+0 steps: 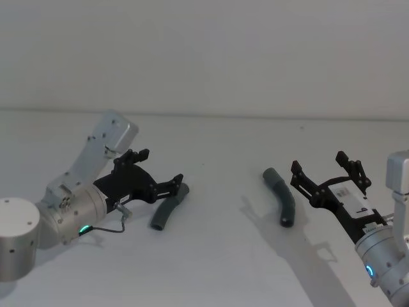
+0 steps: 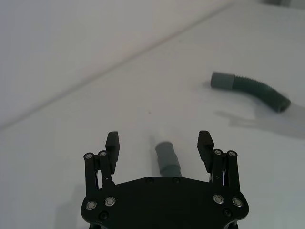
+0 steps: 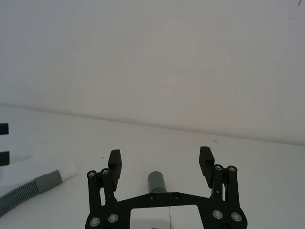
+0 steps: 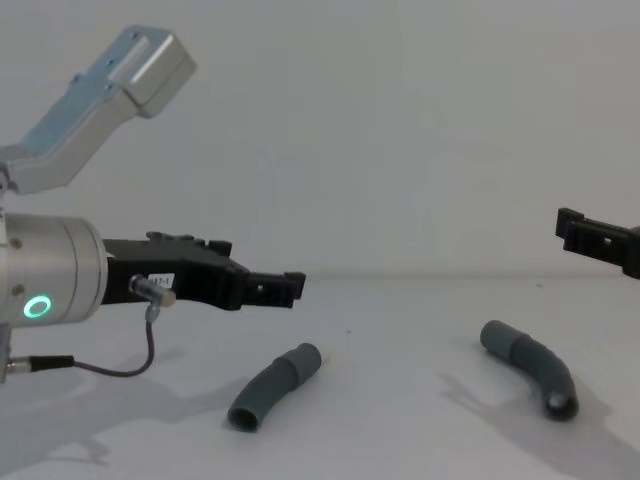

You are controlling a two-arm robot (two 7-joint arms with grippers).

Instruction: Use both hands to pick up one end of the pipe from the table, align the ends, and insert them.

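Two curved dark grey pipe pieces lie apart on the white table point(image 1: 217, 256). The left piece point(image 1: 169, 208) point(image 4: 275, 385) points its collar end point(image 1: 182, 192) toward the middle. My left gripper point(image 1: 161, 167) point(image 2: 159, 138) hovers open just above it, and that collar point(image 2: 167, 160) shows between the spread fingers. The right piece point(image 1: 281, 195) point(image 4: 530, 365) has its collar end point(image 1: 271, 174) at the far side. My right gripper point(image 1: 318, 163) point(image 3: 160, 153) hangs open above and to the right of it, with the collar point(image 3: 156, 181) showing below the fingers.
A plain white wall rises behind the table. A thin cable point(image 4: 120, 365) loops down from the left wrist toward the tabletop. Bare table lies between the two pieces.
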